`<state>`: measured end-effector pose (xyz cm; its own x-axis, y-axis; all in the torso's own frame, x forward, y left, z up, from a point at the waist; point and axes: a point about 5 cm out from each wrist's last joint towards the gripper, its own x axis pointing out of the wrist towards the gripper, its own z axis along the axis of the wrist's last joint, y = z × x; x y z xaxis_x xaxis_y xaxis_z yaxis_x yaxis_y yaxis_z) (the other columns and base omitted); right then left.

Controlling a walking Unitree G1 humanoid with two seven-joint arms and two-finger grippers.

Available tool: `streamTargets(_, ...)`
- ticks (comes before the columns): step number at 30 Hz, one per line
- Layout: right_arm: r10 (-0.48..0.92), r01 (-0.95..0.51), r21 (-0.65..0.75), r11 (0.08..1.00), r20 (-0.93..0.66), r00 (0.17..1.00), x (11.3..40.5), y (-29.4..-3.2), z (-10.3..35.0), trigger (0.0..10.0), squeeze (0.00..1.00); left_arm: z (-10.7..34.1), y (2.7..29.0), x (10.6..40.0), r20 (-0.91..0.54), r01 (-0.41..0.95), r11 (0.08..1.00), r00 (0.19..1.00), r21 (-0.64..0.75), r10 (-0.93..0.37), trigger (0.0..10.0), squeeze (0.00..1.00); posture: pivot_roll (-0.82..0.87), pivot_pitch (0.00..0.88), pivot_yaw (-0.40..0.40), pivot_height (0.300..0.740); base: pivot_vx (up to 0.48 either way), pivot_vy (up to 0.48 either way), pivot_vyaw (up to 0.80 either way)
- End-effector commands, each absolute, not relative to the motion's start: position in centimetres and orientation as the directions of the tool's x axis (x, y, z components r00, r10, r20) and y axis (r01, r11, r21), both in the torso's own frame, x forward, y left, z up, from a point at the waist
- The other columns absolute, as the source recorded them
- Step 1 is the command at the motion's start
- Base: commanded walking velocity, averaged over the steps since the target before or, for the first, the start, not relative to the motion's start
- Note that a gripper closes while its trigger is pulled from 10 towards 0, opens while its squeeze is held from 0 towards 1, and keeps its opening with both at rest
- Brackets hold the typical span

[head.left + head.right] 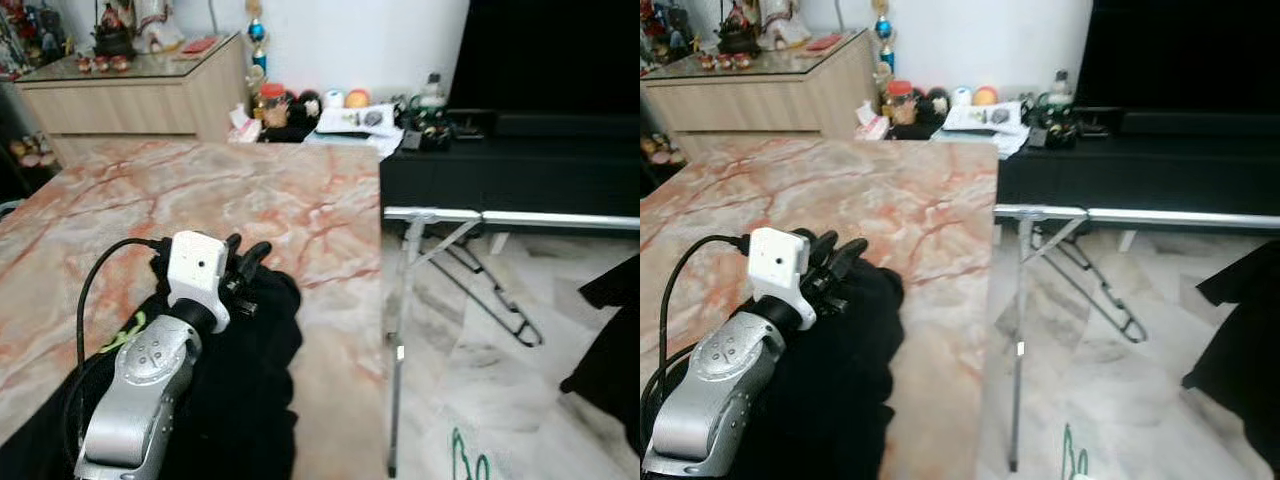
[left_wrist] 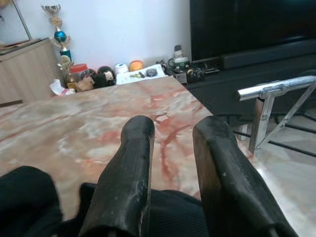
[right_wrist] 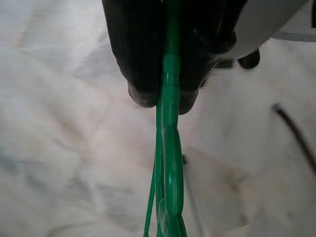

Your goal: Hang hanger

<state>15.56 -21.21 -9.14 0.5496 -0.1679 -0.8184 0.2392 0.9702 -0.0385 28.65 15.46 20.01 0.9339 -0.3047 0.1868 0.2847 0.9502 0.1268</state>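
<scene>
Stood before a pink-veined marble worktop (image 1: pixel 230 200), stretching ahead of the left fingers (image 2: pixel 129 168). Beyond the worktop's edge, off to the right of those fingers, ran a silver metal rail (image 1: pixel 520 217) of a rack over the pale marble floor (image 1: pixel 500 400). Under and behind the left fingers lay a heap of black cloth (image 1: pixel 250 400). Left fingers spread apart, grasping nothing, hovering just above the cloth. High over the floor, right fingers (image 3: pixel 143 74) clenched on a green hanger (image 3: pixel 170 163), its thin plastic running out past the fingertips.
</scene>
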Motion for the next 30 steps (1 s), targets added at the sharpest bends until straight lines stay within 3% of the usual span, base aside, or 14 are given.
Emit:
streamTargets(1,-0.16,0.244,-0.03,0.969,-0.829,0.535,15.2,-20.8,-9.4,10.0,0.0,20.1,16.2,28.6,0.178,0.251,0.957,0.945,0.146,-0.275,10.0,0.0,0.06,0.057,0.037,0.74,0.0,-0.469,0.0)
streamTargets(30,-0.185,0.245,-0.052,0.968,-0.81,0.557,16.3,-21.2,-8.9,10.0,0.0,19.2,15.8,28.2,0.145,0.279,0.949,0.943,0.145,-0.299,10.0,0.0,0.05,0.064,0.027,0.74,0.0,-0.469,0.0)
